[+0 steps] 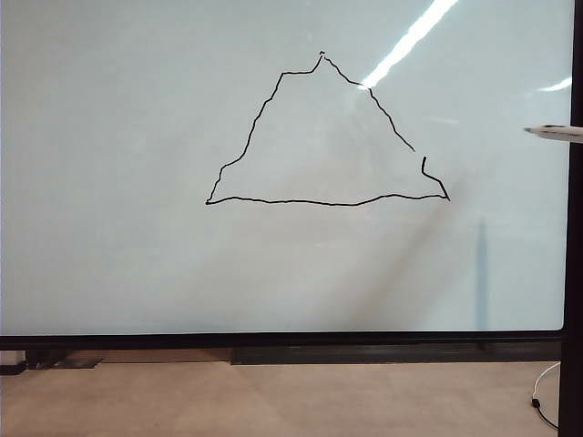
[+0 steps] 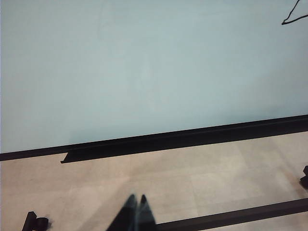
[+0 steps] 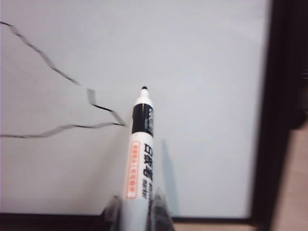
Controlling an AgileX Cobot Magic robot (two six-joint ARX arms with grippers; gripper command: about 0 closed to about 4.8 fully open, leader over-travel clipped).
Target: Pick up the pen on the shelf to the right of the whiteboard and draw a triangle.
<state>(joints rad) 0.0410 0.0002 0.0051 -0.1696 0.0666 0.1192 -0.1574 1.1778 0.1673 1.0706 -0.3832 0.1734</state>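
The right gripper clamps the pen — tip off the whiteboard, at 3 o'clock of the triangle, whose right side has 1 gap. The left gripper — jaws closed, empty — hangs low before the board's bottom frame.

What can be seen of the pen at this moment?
The pen is a slim white plastic-looking marker with a black band near its small dark tip and red and black printing along the barrel. The right gripper is shut on its lower barrel. Its tip points toward the whiteboard, right of the triangle, near the board's right edge.
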